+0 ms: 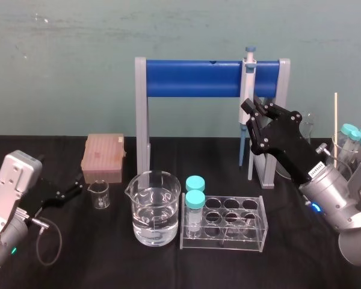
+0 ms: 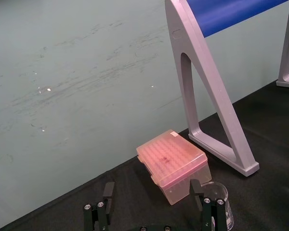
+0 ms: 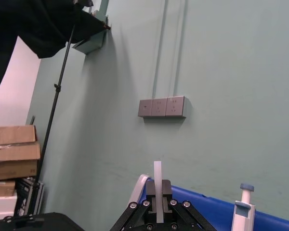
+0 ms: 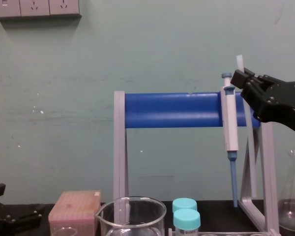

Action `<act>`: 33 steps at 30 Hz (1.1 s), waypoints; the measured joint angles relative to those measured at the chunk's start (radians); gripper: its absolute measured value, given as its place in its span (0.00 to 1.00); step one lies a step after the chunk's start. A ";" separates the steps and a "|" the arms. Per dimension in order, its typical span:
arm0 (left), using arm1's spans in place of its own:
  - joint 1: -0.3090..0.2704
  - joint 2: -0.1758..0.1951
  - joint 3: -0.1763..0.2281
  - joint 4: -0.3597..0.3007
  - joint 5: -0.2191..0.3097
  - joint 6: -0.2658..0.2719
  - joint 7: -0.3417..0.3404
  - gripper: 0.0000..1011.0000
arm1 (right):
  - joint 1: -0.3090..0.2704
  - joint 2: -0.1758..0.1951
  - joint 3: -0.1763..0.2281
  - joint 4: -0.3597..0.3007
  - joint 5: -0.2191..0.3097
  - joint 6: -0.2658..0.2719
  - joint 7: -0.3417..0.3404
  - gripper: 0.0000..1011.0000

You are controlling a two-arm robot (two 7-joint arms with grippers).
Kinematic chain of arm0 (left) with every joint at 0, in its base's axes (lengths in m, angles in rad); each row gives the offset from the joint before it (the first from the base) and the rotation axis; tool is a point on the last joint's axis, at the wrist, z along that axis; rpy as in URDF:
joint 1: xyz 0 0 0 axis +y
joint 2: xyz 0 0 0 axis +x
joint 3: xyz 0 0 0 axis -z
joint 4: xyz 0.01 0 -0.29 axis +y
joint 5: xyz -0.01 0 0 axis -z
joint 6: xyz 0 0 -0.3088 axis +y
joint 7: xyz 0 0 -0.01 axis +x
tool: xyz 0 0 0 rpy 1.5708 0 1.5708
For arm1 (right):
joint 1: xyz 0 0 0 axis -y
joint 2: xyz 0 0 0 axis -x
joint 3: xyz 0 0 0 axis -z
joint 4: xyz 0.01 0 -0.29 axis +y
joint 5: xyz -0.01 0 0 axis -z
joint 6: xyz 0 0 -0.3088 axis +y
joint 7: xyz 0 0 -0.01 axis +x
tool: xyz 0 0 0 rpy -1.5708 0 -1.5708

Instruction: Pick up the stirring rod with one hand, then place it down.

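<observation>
My right gripper (image 1: 253,112) is raised in front of the blue rack, just right of the hanging pipette, and it is shut on the stirring rod (image 3: 157,174). The rod is thin, translucent white and roughly upright. In the chest view its upper end (image 4: 239,62) pokes above the black fingers (image 4: 246,79), and the right wrist view shows it pinched between the two pads (image 3: 164,188). My left gripper (image 1: 68,193) rests low at the table's left side near the pink box. In the left wrist view its fingers (image 2: 203,204) stand apart with nothing between them.
A grey-white pipette (image 1: 248,77) hangs on the blue-barred rack (image 1: 192,78). In front stand a water beaker (image 1: 156,208), a clear tube rack (image 1: 253,224) with two teal-capped tubes, a small beaker (image 1: 99,194) and a pink tip box (image 1: 102,158). A flask with a wooden stick (image 1: 335,123) is far right.
</observation>
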 joint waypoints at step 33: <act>0.000 0.000 0.000 0.000 0.000 0.000 0.000 0.99 | -0.090 0.063 -0.016 -0.085 0.041 0.122 0.045 0.07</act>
